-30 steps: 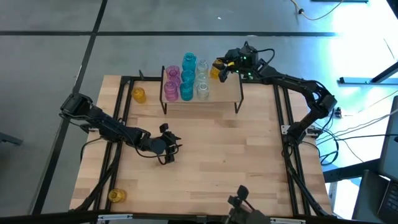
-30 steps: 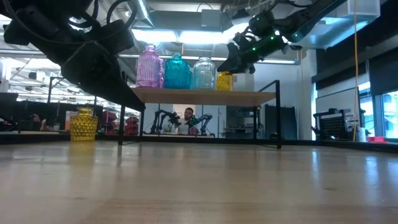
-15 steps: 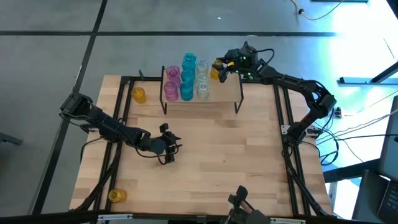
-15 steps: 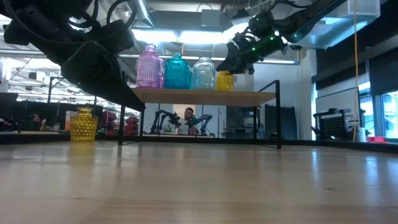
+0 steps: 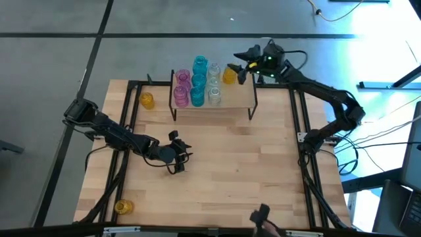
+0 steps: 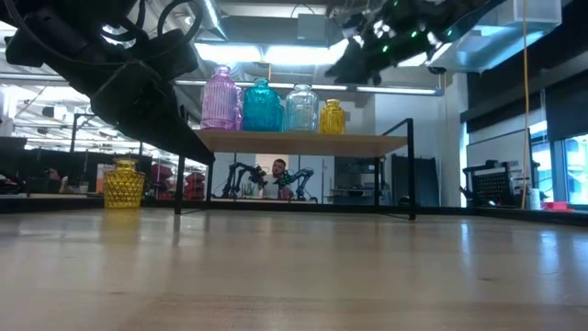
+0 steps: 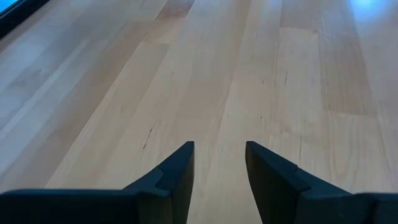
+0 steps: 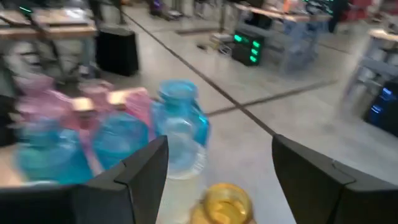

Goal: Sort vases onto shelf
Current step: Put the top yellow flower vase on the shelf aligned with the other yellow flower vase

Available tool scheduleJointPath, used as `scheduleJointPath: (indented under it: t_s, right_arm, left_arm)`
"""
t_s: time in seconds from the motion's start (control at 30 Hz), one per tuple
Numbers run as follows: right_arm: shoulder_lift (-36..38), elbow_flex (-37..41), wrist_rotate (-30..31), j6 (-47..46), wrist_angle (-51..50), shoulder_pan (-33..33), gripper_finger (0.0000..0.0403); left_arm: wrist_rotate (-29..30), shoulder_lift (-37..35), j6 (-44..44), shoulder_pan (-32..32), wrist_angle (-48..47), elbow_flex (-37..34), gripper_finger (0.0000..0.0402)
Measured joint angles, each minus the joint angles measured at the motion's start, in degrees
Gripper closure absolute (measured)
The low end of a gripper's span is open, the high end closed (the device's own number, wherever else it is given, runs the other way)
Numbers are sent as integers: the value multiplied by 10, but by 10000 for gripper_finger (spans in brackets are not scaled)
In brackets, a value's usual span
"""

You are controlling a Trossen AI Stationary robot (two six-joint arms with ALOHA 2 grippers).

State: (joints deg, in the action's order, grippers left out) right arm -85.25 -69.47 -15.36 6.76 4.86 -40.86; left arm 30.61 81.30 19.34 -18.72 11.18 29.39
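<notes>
Taking the shelf (image 5: 214,99) as the landmark: farthest on the near side of it, at the table's (image 5: 263,171) near left corner, stands one yellow vase (image 5: 122,207) by itself. Closer to the shelf, over the bare boards to its near left, the left gripper (image 5: 182,156) hangs with its fingers (image 7: 177,171) partly apart and nothing between them. Level with the shelf's left end, just beside it on the table, sits a second yellow vase (image 5: 147,100). On the shelf itself stand pink vases (image 5: 181,89), blue vases (image 5: 198,82) and clear vases (image 5: 214,84) in close rows, with a third yellow vase (image 5: 229,74) upright at the far edge, right of the clear ones. Just beyond and above that vase, clear of it, the right gripper (image 5: 241,66) hovers with its fingers (image 8: 143,168) spread wide and empty.
</notes>
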Motion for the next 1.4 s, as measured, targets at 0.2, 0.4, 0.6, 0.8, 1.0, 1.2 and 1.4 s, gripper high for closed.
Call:
scheduleJointPath:
  t_s: [0.2, 0.4, 0.6, 0.8, 1.0, 1.2, 1.4]
  right_arm:
    - [74, -1, -60, 38, -110, 47, 137]
    - [105, 32, -49, 96, -227, 181, 136]
    - [109, 113, 57, 103, -209, 304, 136]
    - [113, 163, 158, 63, -219, 410, 136]
    - [120, 181, 169, 24, -222, 507, 136]
    - [121, 246, 168, -1, -173, 571, 136]
    - [121, 350, 158, -22, -40, 577, 136]
  left_arm:
    - [0, 0, -4, 0, 0, 0, 264]
    - [-22, -2, -4, 0, -7, 1, 264]
    - [-37, -52, 49, -8, -196, 65, 264]
    - [-3, -96, 118, -20, -420, 154, 264]
    - [4, -118, 175, -8, -573, 225, 264]
    - [4, -120, 215, 20, -733, 297, 264]
    - [-4, -121, 254, 84, -862, 338, 264]
